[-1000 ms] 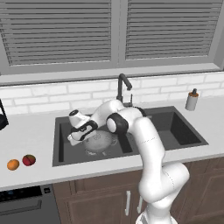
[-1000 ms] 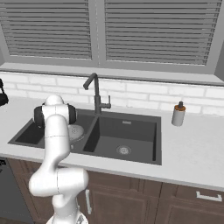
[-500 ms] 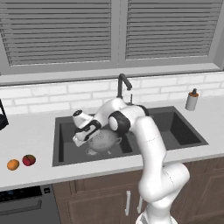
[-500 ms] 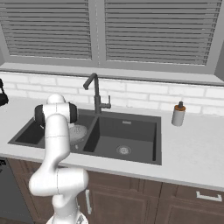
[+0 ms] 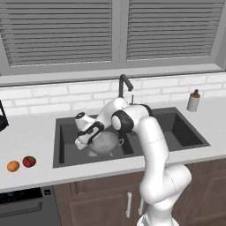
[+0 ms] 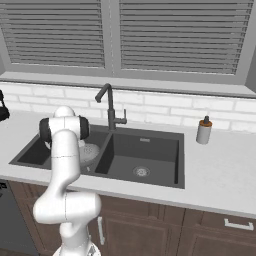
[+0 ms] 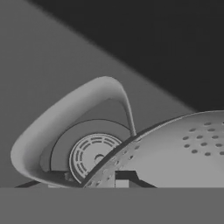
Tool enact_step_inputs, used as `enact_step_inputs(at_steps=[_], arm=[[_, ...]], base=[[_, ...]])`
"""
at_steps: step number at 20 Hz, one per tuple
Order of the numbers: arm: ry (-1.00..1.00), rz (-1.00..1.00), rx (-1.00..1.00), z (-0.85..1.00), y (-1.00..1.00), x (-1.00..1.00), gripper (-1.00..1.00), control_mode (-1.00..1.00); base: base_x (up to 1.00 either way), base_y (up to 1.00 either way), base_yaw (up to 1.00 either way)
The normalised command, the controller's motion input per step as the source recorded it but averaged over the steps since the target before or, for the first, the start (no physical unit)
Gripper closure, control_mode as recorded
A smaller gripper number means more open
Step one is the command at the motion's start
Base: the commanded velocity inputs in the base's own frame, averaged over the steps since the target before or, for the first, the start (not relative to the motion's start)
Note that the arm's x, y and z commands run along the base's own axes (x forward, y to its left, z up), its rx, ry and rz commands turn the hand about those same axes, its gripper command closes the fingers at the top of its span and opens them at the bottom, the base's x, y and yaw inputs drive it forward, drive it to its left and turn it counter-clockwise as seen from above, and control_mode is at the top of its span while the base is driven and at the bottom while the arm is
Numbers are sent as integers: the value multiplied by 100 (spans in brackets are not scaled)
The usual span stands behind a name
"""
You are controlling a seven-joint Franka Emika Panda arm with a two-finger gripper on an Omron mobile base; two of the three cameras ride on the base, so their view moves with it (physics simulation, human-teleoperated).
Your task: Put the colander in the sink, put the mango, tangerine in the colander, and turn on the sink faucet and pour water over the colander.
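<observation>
Holding first place in your inventory is the sink [image 5: 66, 132], a dark charcoal double basin set into the pale worktop [image 5: 26, 141]; its left basin contains the colander [image 5: 106, 143], which sits low on the basin floor. In the hand view the colander [image 7: 175, 148] presents as a silvery-grey perforated metal bowl with a curved loop handle, and you can see the round silver drain [image 7: 92, 155] through that loop, just beyond the rim. The colander holds no fruit that you can see. The right basin [image 6: 145, 150] carries its own round drain on a bare floor. The end effector [image 5: 81, 142] hangs at the colander's left edge inside the left basin; whether its jaws grip the handle or stand clear of it you cannot tell. The mango [image 5: 29, 161], dark red, and the tangerine [image 5: 13, 166], plain orange, lie side by side on the worktop, well left of the sink. The sink faucet [image 5: 125, 84], slim and dark, stands behind the divider. A soap dispenser [image 5: 193, 101] stands right of the sink.
</observation>
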Motion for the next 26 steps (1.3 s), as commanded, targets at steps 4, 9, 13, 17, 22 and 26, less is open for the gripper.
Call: enact_step_inputs(at_steps=[4, 9, 13, 17, 22, 26], arm=[[0, 5, 7, -6, 0, 0, 100, -100], [0, 2, 1, 2, 7, 0, -100, -100], [-5, 0, 0, 15, 5, -9, -100, -100], [-8, 0, 0, 29, 13, -21, -100, -100], [-5, 0, 0, 49, 13, -24, -100, -100], [-4, 0, 7, 48, 12, -45, -100, -100]], base=[[0, 0, 0], [0, 0, 0], [0, 0, 0], [0, 0, 0], [0, 0, 0], [0, 0, 0]])
